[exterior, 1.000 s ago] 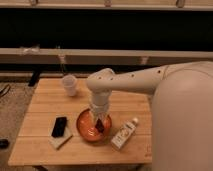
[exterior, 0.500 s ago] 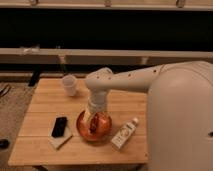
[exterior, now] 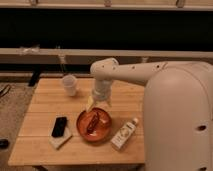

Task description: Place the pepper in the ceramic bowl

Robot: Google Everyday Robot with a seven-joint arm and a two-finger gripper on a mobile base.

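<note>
The ceramic bowl (exterior: 80, 128) is a round, shallow orange-red dish at the front middle of the wooden table (exterior: 45, 105). The pepper (exterior: 93, 122), small, slender and dark red, lies inside the bowl and is free of the gripper. My gripper (exterior: 98, 106) hangs just above the bowl's far rim on the white arm. Its fingers (exterior: 90, 104) are spread open and hold nothing.
A small translucent white cup (exterior: 69, 85) stands at the back left of the table. A white bottle (exterior: 125, 134) lies to the right of the bowl. A black phone (exterior: 59, 126) rests on a pale pad (exterior: 62, 141) to the left of the bowl. My white body fills the right side.
The gripper was low over the bowl and has risen a little and drawn back. The pepper now lies uncovered in the bowl.
</note>
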